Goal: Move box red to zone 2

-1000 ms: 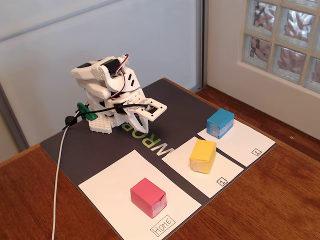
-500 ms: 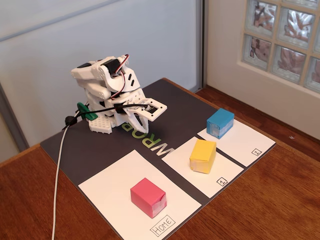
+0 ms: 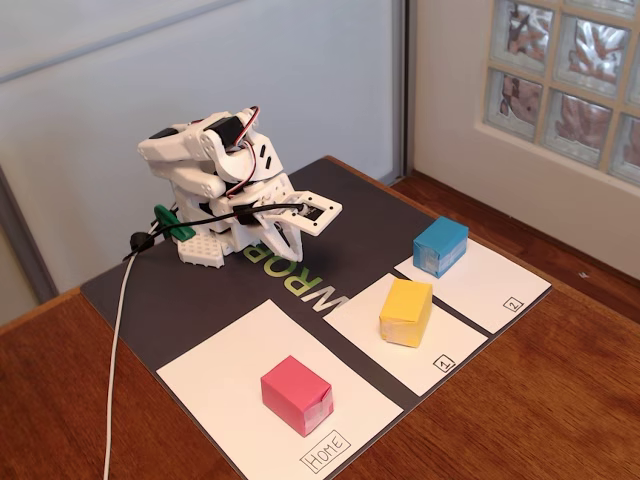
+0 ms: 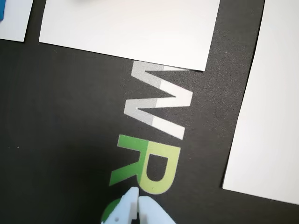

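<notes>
Red box (image 3: 296, 394): sits on the HOME panel (image 3: 225, 375), near that panel's middle in the fixed view, untouched and well apart from the arm.
Zone 2 (image 3: 495, 280): the far right white panel in the fixed view, marked with a small boxed 2 at its corner; the blue box (image 3: 441, 246) already stands on its back end.
Zone 1 (image 3: 365, 318): the middle panel, with the yellow box (image 3: 406, 312) on it, between HOME and zone 2.
Arm (image 3: 215, 170): folded low over its base at the back of the black mat (image 3: 135, 300).
Gripper (image 4: 137, 201): in the wrist view the 2 fingertips meet with only a hairline seam, so the jaws read as pressed together on nothing, pointing at the mat lettering.
Stage: judged as the start; the reach to the red box is not yet made.
Risk 1: the paper box looks light, so a hard pinch could crush it and an off-centre one could twist it out.
Risk 2: the straight path to zone 2 crosses the yellow box; a low carry could knock it.
Risk 3: the blue box takes part of zone 2, so a careless drop could hit it or land on the gap strip.
Hidden: the wrist view shows no red box, only a blue sliver at its top left edge.
Hard to read: the mat lettering is partly covered by panels and arm.
</notes>
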`<move>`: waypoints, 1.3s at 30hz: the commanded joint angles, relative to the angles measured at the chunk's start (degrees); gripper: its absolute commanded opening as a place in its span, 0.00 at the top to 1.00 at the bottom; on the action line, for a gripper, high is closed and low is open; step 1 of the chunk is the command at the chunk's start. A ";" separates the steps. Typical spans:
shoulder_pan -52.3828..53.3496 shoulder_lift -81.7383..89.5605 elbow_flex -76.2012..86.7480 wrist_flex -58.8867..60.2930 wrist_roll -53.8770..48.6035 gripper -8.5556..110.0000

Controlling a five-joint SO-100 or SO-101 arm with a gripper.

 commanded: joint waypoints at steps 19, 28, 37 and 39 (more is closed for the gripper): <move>6.06 -27.16 -29.71 -2.64 -5.36 0.93; 8.61 -48.34 -58.10 -0.79 -9.14 0.93; 18.81 -69.61 -80.16 -0.97 -18.02 0.93; 21.09 -74.53 -84.55 -1.14 -20.57 0.93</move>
